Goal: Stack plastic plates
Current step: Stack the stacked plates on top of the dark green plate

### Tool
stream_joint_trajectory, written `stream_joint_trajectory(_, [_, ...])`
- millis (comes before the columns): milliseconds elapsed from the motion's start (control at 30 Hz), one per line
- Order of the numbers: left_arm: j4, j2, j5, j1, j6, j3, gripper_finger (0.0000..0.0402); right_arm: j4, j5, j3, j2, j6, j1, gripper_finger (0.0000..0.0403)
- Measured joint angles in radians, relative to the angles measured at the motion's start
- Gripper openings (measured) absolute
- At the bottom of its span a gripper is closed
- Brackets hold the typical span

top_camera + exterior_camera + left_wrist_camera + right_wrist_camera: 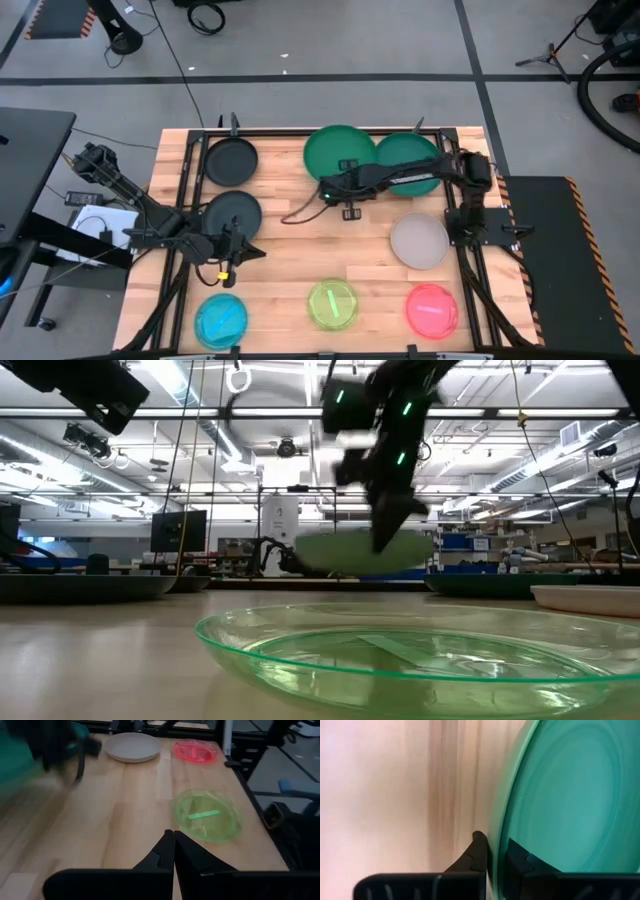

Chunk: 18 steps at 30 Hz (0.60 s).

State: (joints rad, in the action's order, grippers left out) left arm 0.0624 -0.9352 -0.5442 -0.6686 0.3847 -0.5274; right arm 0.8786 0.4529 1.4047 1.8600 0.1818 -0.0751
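My right gripper (328,187) reaches in from the right and is shut on a large dark green plate (338,152) at the far middle of the table. A second dark green plate (408,162) lies beside it under the right arm. I can make out no mint plate. Two black-grey plates (231,160) (232,212) lie far left, and the pale grey plate (419,241) lies right. The blue plate (220,320), yellow-green plate (332,303) and pink plate (432,308) sit along the near edge. My left gripper (232,250), shut, hovers just near of the nearer black plate. My right gripper (495,840) pinches the dark green plate's rim (496,820) on its near side, one finger (477,850) outside the rim and the other over the plate's inner face. The fingers come slanting down from the table's right. In the low view the plate (365,552) looks raised slightly.
Black frame rails (190,180) run along the table's left and right sides. A dark cable (300,212) loops from my right gripper above the wood near the middle. Bare wood (330,245) lies between the far plates and the near row.
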Motion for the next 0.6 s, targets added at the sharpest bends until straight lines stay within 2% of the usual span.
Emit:
stream_joint_trajectory(167, [-0.051,-0.001,-0.031,-0.063,-0.04,0.0,0.0011,0.279,0.002,-0.008,-0.145,-0.278,0.021,0.0028])
stream_joint_trajectory(233, [-0.115,-0.012,-0.037,-0.085,-0.106,0.0,0.0011,0.324,0.04,-0.035,-0.201,-0.364,0.01,0.0028])
stream_joint_trajectory(300, [-0.184,-0.027,-0.038,-0.108,-0.179,0.0,0.0011,0.332,0.081,-0.084,-0.257,-0.429,-0.01,0.0028])
stream_joint_trajectory(400, [-0.275,-0.063,-0.037,-0.133,-0.263,-0.001,0.0011,0.323,0.06,-0.19,-0.312,-0.515,-0.058,0.0028])
stream_joint_trajectory(600, [-0.288,-0.113,-0.033,-0.158,-0.264,0.0,0.0011,0.223,0.021,-0.38,-0.38,-0.567,-0.159,0.0028])
